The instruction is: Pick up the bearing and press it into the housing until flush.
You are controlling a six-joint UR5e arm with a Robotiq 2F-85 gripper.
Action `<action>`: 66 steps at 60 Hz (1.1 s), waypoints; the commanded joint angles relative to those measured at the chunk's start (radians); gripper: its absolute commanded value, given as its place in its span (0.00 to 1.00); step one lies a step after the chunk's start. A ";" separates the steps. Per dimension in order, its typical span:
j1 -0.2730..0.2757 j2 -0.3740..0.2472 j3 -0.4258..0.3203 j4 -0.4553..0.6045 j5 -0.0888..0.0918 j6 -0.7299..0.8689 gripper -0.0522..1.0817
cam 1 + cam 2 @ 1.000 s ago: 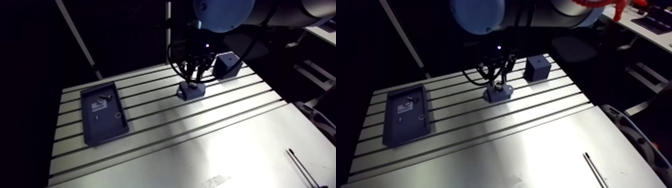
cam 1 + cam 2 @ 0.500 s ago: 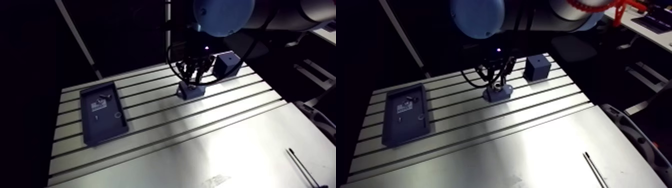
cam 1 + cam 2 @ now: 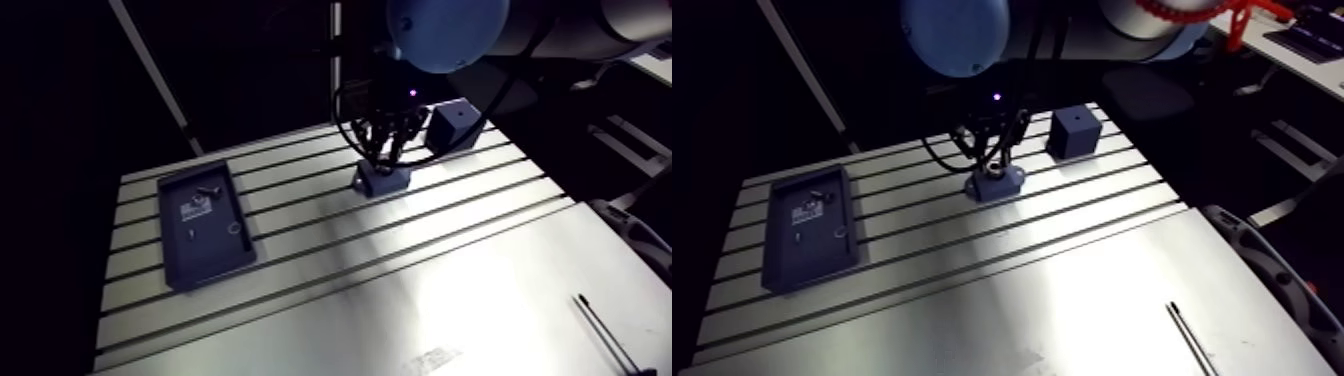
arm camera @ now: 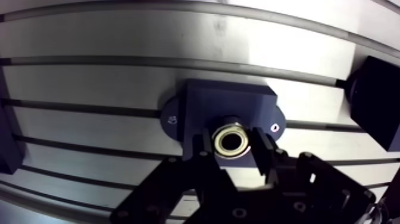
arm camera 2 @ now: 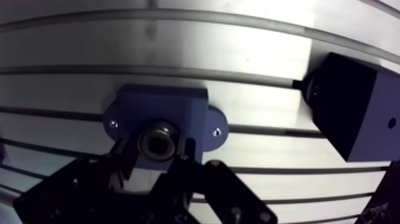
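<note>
In the wrist view the bearing [image 4: 231, 140], a small steel ring, sits over the bore of the dark blue flanged housing [image 4: 199, 104]. My gripper [image 4: 232, 150] is directly above it, with one dark fingertip pressed to each side of the ring. The bore under the bearing is hidden, so its depth in the housing cannot be told. In the arm view the gripper [image 3: 387, 150] hangs straight down over the housing [image 3: 381, 180] at the far middle of the slotted table [image 3: 400, 290].
A dark cube block [image 3: 452, 127] stands just beyond the housing to the right. A dark tray [image 3: 172, 240] holding small parts lies at the left of the table. A thin dark rod [image 3: 600, 335] lies near the front right corner.
The whole arm view has shifted slightly. The gripper stays over the housing and looks no higher above it than just before.
</note>
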 commanded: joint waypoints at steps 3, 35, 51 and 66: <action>0.000 0.000 0.002 -0.001 0.001 0.000 0.59; 0.000 0.000 0.003 -0.001 0.001 0.000 0.59; -0.001 0.009 0.005 -0.001 0.001 0.000 0.59; -0.001 0.011 0.005 -0.002 0.001 0.000 0.59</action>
